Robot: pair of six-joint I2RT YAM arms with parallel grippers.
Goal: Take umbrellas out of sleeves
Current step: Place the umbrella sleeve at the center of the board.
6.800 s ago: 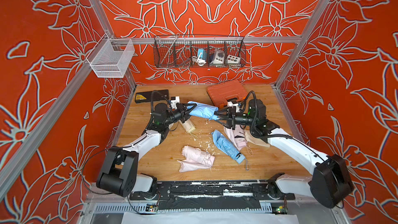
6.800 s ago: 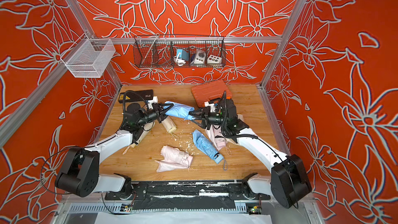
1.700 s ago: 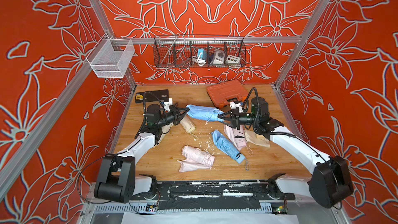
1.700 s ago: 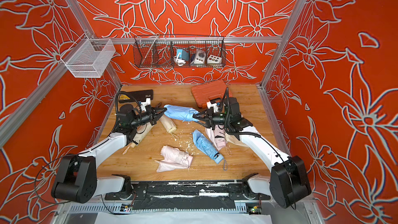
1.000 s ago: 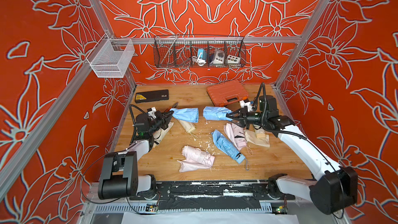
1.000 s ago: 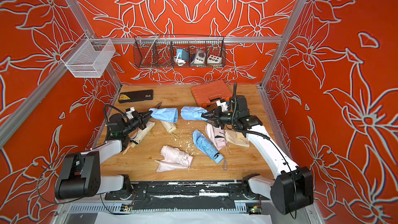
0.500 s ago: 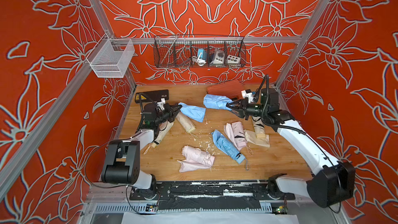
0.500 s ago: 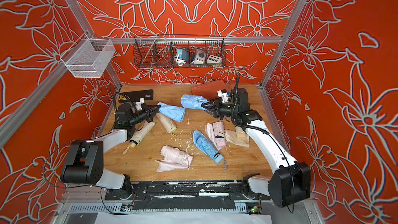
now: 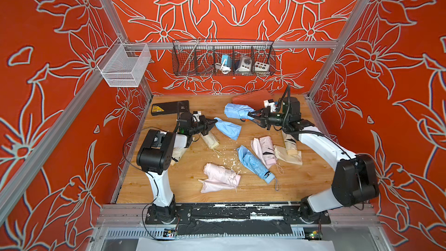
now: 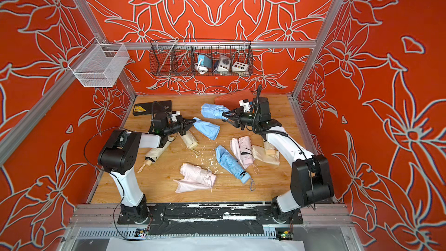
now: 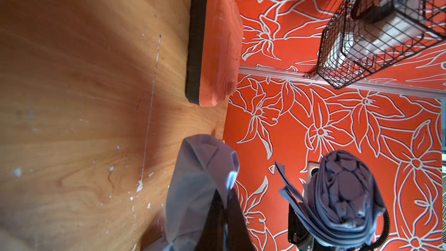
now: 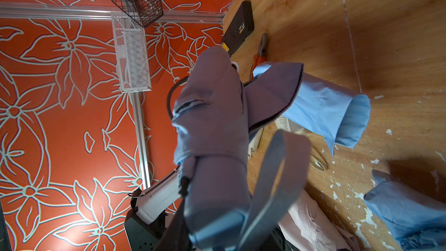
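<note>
- A flat black case [image 9: 170,107] lies at the back of the wooden table [image 9: 188,189] on the robot's left, well apart from the work.
- The left gripper [image 9: 214,124] is clenched on 1 end of a limp light blue fabric sleeve [image 9: 228,130]. The sleeve droops from the jaws towards the robot's right and downward, with its open mouth lowest, close over the table. The left wrist view shows the cloth pinched between the jaws.
- Between the 2 grippers there is a clear gap: the sleeve's mouth and the umbrella's far end are near each other but apart, so this umbrella is wholly out.
- The stubby light blue roll of pleated umbrella [image 9: 237,111] hangs in the air over the back of the table. The right gripper [image 9: 251,115] grasps its handle end, and the long axis runs about level from the jaws towards the robot's left.
- An orange plastic case [image 9: 251,96] lies just behind it.
- In front of the right arm a second light blue umbrella [image 9: 253,165] and a pale pink umbrella [image 9: 265,149] lie side by side. I cannot tell whether either is sleeved.
- Judgement: this pair is done and each arm need only set down its load. The right arm is nearer the 2 lying umbrellas.
</note>
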